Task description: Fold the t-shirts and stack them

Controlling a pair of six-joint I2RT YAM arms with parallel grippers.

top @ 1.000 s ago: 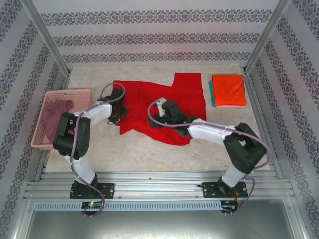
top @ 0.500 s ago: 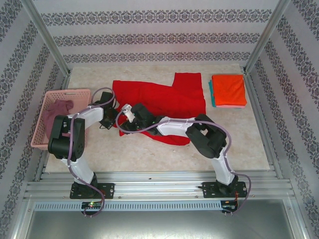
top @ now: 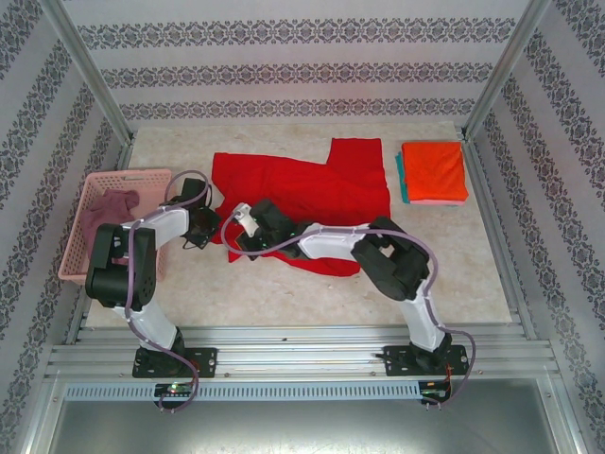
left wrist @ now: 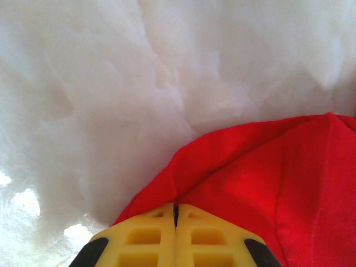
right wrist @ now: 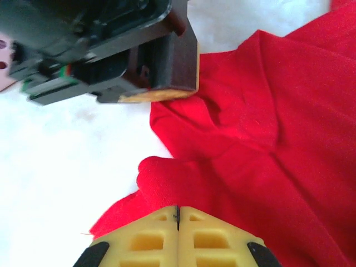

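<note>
On the top camera I see the bright red short-sleeved cloth t-shirt (top: 312, 189) lying spread and rumpled across the middle of the pale stone-patterned table (top: 284, 284), with one sleeve reaching toward the far edge. The left gripper (top: 202, 231) sits low at the shirt's left-hand edge, and the right gripper (top: 238, 244) has its arm stretched across the cloth to a spot just beside it at the near-left corner. At the far right of the table lies a folded orange t-shirt (top: 435, 170) on top of a folded teal t-shirt (top: 400, 175), well apart from the red one. The pink plastic lattice basket (top: 128, 177) stands at the left edge and has the dusty mauve t-shirt (top: 102, 219) crumpled inside it. On the left wrist camera my left gripper (left wrist: 176, 208) has its yellow fingers (left wrist: 144, 239) pressed together, and a fold of the red t-shirt (left wrist: 267, 178) runs right into the seam between them, so it is pinching the cloth's edge just above the white tabletop. On the right wrist camera the right gripper (right wrist: 178, 211) is likewise closed flat, nipping a small bunched ridge of the red t-shirt (right wrist: 267, 139), and the left gripper's dark body (right wrist: 111, 61) hangs close above the same edge.
</note>
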